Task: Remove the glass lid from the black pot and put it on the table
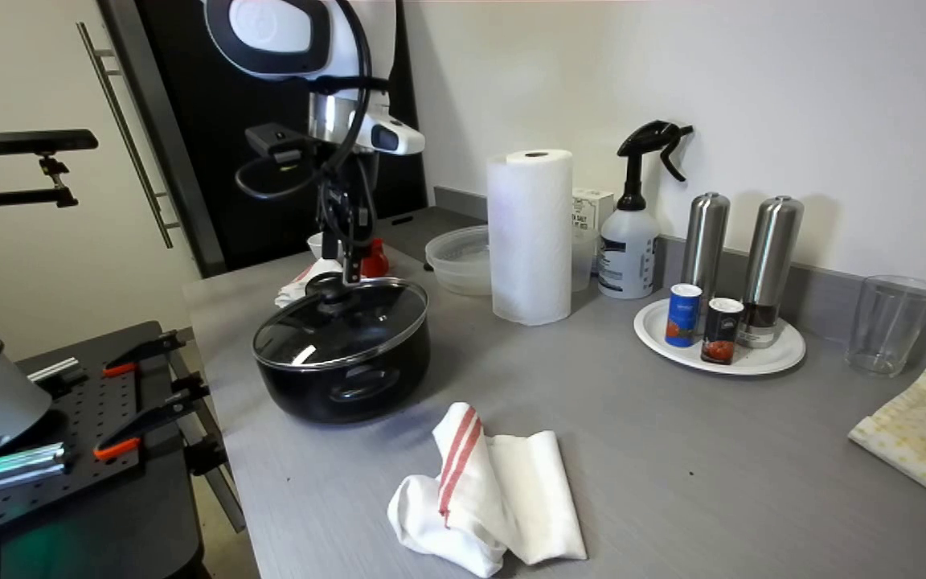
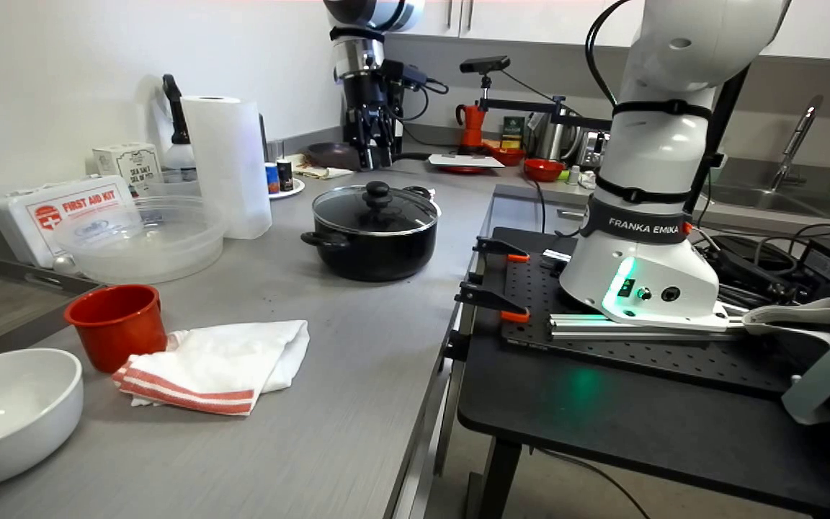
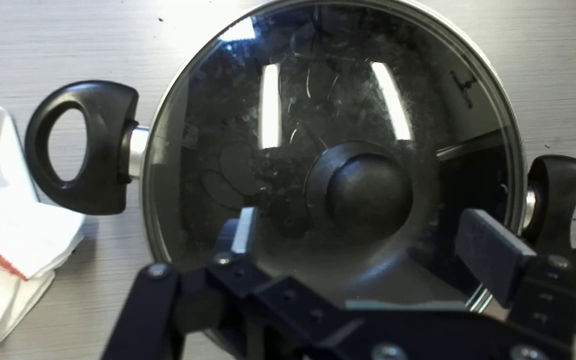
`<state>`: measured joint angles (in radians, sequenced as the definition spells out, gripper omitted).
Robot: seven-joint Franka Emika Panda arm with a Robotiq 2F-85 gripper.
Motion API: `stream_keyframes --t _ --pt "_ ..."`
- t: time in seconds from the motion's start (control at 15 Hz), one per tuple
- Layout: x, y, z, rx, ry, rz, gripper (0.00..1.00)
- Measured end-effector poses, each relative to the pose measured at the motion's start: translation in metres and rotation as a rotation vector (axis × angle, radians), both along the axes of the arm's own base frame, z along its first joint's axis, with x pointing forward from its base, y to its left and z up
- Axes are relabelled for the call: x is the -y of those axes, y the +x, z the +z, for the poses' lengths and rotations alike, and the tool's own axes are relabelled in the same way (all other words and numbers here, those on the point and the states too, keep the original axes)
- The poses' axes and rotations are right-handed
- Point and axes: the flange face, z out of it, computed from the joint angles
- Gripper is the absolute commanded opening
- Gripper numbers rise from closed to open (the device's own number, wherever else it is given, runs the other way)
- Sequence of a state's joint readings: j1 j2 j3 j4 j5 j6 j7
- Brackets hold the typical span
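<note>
The glass lid (image 1: 374,318) lies on the black pot (image 1: 350,394), covering its top. The lid's dark knob (image 2: 377,193) points up. The pot (image 2: 379,256) stands on the grey table (image 1: 632,450) near its edge. In the wrist view, the lid (image 3: 228,110) fills the middle, with a pot handle (image 3: 88,145) on either side. My gripper (image 3: 363,222) is open and empty, pointing down, its fingers apart on either side of the knob in that picture. In an exterior view the gripper (image 2: 375,162) sits higher than the knob, apart from it.
A white towel (image 1: 471,498) with red stripes lies near the pot. A paper-towel roll (image 1: 531,241), a plastic container (image 1: 459,261), a spray bottle (image 1: 628,249) and a white plate (image 1: 648,334) stand along the wall. A red mug (image 2: 116,328) and white bowl (image 2: 11,418) stand near another towel (image 2: 220,360).
</note>
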<state>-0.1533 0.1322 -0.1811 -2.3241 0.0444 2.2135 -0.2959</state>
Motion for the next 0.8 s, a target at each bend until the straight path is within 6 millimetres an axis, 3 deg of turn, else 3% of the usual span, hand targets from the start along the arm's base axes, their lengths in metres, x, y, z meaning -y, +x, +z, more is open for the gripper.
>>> stream_keyframes --t 0.47,0.8 --pt "-0.016 -0.004 -0.01 -0.019 0.024 0.011 1.0" --pt "-0.017 -0.007 -0.026 -0.048 0.034 0.001 1.0"
